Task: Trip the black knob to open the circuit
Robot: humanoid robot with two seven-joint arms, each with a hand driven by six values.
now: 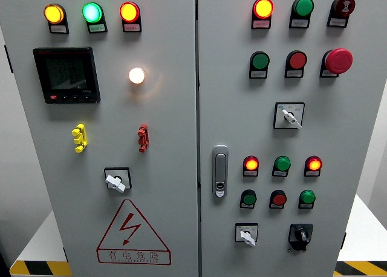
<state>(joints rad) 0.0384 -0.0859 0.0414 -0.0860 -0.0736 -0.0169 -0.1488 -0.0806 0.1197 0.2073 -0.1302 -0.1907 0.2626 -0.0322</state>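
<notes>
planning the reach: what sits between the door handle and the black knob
In the head view, between door handle and black knob: white selector switch, dark green button.

Cabinet: grey electrical cabinet with 2 doors fills the frame.
Black knob: black knob at lower right, pointer tilted down-left.
White selectors: 1 at lower left, 1 right of centre, 1 just left of the black knob.
Top left: 3 lit lamps, amber, green, amber-red.
Meter: dark display at upper left.
Latch: chrome handle at centre.
</notes>
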